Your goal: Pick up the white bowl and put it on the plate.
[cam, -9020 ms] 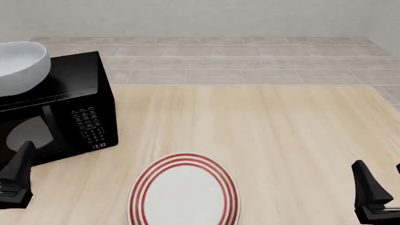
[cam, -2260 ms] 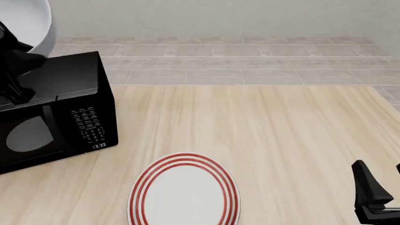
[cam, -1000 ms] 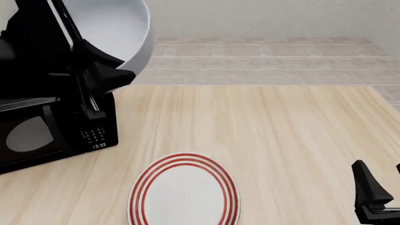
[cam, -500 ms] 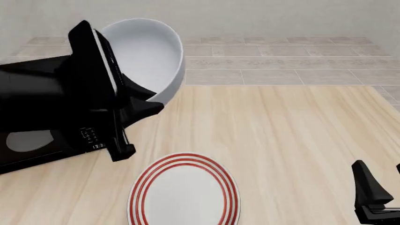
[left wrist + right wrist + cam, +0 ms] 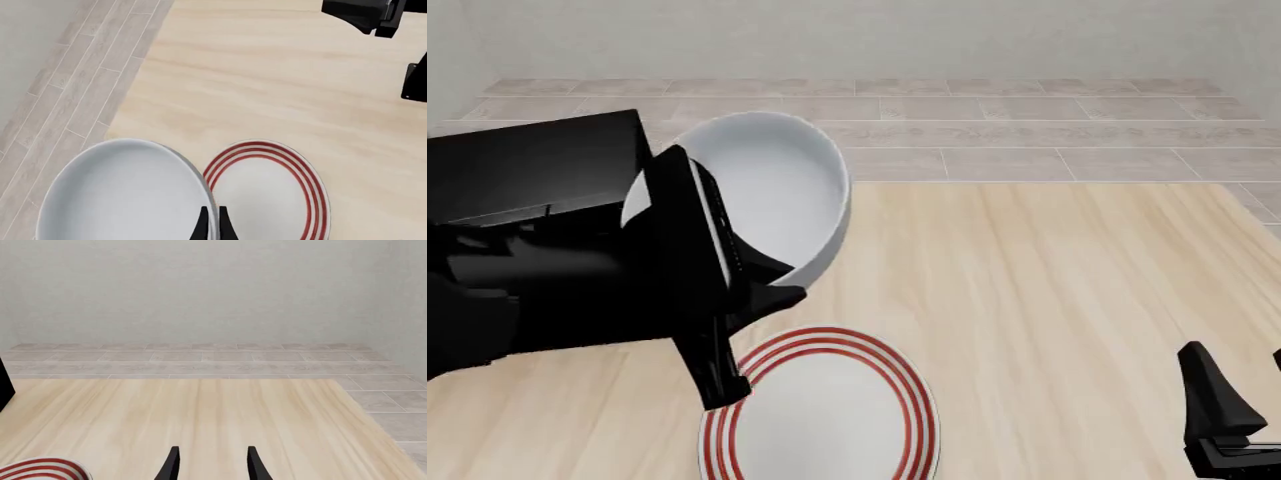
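My left jaws (image 5: 212, 227) pinched the rim of the deep smooth white bowl (image 5: 777, 195), tilted above the flat red-ringed plate's (image 5: 827, 415) far-left edge; that thin grip risked slipping, while my right jaws (image 5: 212, 462) idled open and empty.

Front view: fixed, high behind the arms, facing forward and down over the table (image 5: 1028, 260). Left wrist view: close above the plate (image 5: 267, 195), looking steeply down. Right wrist view: low, facing the far wall (image 5: 200, 290). Plate shared by all three.
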Action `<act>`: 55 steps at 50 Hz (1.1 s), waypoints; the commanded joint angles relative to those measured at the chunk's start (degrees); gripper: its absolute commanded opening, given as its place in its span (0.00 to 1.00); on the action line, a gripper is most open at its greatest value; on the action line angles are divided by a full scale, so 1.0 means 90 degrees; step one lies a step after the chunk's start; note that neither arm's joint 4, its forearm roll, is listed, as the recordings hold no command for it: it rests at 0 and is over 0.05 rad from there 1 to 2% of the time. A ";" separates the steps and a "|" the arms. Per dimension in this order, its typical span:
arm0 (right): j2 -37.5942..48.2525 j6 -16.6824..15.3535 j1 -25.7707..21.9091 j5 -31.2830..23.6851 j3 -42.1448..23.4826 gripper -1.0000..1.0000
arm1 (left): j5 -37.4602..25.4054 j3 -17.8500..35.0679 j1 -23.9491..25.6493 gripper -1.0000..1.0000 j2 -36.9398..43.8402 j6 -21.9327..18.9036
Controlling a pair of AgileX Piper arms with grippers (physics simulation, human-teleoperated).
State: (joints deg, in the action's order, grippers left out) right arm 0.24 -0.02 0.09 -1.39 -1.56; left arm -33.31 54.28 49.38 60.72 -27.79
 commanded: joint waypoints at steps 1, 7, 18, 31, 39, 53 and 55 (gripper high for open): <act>0.0002 0.0001 -0.0014 0.0056 0.0054 1.00 | 0.0312 -0.0382 0.0191 0.00 0.0087 0.0246; 0.0002 0.0002 -0.0014 0.0056 0.0055 1.00 | 0.0356 -0.0463 0.0269 0.00 0.0134 0.0308; 0.0001 0.0000 -0.0014 0.0056 0.0054 1.00 | 0.0401 -0.0577 0.0409 0.00 0.0221 0.0438; 0.0002 0.0000 -0.0015 0.0056 0.0054 1.00 | 0.0772 -0.1017 0.0454 0.00 0.0368 0.0453; 0.0002 -0.0001 -0.0015 0.0056 0.0054 1.00 | 0.0589 -0.0838 0.0552 0.00 0.0376 0.0567; 0.0001 0.0001 -0.0015 0.0056 0.0054 1.00 | 0.0927 -0.0953 0.0733 0.00 0.0519 0.0719; 0.0002 0.0001 -0.0015 0.0056 0.0054 1.00 | 0.0991 -0.0987 0.0755 0.00 0.0545 0.0743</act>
State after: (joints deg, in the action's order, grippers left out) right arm 0.25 -0.02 0.09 -1.39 -1.56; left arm -25.16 45.50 55.14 65.03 -23.06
